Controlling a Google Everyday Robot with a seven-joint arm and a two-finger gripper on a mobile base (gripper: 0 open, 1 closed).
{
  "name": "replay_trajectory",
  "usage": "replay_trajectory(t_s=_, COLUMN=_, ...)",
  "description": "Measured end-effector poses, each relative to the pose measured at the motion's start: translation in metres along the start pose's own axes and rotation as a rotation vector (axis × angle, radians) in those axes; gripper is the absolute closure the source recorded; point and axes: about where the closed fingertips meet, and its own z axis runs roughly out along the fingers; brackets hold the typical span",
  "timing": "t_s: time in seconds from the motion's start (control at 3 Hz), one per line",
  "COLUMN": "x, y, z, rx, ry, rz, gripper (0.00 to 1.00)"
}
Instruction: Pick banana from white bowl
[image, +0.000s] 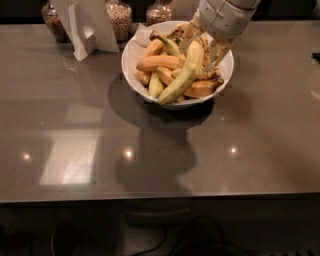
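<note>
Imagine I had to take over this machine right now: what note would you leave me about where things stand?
Gripper: down in the white bowl, at the upper end of the banana; whether it has a grip, I cannot tell.
Banana: leaning on the smaller bananas, lower tip at the bowl's near rim.
Bowl: toward the far side of the table, beside the glass jars.
Done: the reach to the banana.
Left: confirm the grip, then lift the banana clear of the bowl.
</note>
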Motion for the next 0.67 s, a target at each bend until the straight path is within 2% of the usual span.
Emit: replay_trajectory(t_s=0.67, x=0.000, y=0.003, z=0.021, rx=-0.026, ry=-0.030, rz=-0.006, gripper=0.45)
